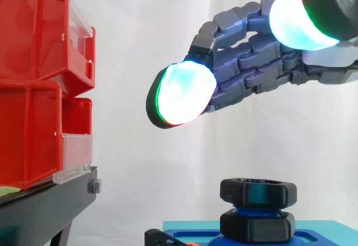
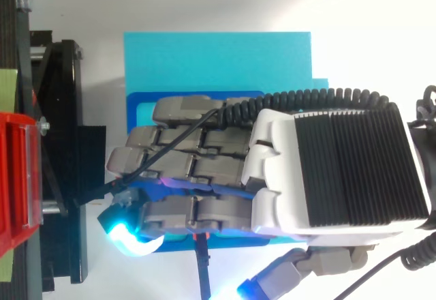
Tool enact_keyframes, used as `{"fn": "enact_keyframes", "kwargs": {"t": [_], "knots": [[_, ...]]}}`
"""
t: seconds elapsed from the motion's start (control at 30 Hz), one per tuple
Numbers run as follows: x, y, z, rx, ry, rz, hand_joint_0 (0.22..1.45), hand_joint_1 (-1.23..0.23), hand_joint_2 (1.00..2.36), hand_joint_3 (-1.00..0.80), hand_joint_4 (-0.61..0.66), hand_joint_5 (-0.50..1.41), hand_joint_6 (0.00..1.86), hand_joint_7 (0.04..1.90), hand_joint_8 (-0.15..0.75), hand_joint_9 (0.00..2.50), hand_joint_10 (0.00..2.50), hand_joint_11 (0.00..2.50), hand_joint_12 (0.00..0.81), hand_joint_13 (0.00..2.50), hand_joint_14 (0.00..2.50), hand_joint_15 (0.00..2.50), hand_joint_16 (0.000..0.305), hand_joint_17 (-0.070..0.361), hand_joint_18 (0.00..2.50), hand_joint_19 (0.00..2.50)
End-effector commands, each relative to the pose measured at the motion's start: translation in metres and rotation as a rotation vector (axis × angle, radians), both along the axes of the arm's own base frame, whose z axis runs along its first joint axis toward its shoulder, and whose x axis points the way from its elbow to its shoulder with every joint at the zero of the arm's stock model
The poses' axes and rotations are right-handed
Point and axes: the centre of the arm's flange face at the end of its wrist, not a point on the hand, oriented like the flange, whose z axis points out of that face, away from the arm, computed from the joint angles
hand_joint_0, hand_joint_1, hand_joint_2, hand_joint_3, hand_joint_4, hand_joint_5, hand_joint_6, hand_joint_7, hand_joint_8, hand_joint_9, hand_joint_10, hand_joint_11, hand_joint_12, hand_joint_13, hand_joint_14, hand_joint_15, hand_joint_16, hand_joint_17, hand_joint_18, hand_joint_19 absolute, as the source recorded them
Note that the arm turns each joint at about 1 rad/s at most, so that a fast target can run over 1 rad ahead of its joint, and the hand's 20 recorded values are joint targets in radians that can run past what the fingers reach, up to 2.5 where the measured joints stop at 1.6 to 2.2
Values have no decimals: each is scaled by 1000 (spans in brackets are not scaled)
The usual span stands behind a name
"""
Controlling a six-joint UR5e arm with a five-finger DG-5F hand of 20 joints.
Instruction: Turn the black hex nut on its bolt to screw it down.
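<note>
**Surface and room.** White curtain (image 1: 140, 39) behind the whole work. The top view shows a pale white surface (image 2: 381, 27) beneath the fixtures.

**Black stand** (image 1: 53, 201). At the left edge in the side view and a dark frame on the left in the top view.

**Red bins.** Two, stacked on the stand: upper bin (image 1: 39, 33) and lower bin (image 1: 28, 134). Each has a clear plastic front. Contents cannot be made out.

**Cyan base plate** (image 2: 218, 54). Lies beside the stand and carries a darker blue fixture (image 2: 133, 102).

**Blue bolt** (image 1: 254, 208). Stands upright from the fixture.

**Black hex nut** (image 1: 240, 192). Sits high on the bolt, level. A second black hex piece (image 1: 257, 227) is just below it on the same bolt, with a short stretch of blue thread showing between the two.

**Hand** (image 2: 340, 170). Enters from the right in the side view and is held above the nut, well clear of it. From above it covers the fixture and bolt. The fingers are stretched out nearly straight towards the bins and grasp nothing. Two fingertip pads glow white-cyan with a green and red rim.
</note>
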Motion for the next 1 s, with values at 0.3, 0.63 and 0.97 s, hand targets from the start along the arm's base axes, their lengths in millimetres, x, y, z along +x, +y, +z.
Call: {"fn": "enact_keyframes", "kwargs": {"t": [0.3,0.63,0.97], "knots": [[10,9,-16,-143,12,6,523,-431,1000,-500,165,-201,502,765,263,301,0,0,345,391,0,29,47,106,290,160],[22,11,-23,-155,62,51,512,-400,1000,-500,186,-197,502,814,266,300,0,0,349,392,0,34,48,107,290,154],[17,2,-23,-218,110,87,512,-390,1000,-500,245,-183,502,938,266,293,0,20,349,385,0,37,48,107,281,156]]}}
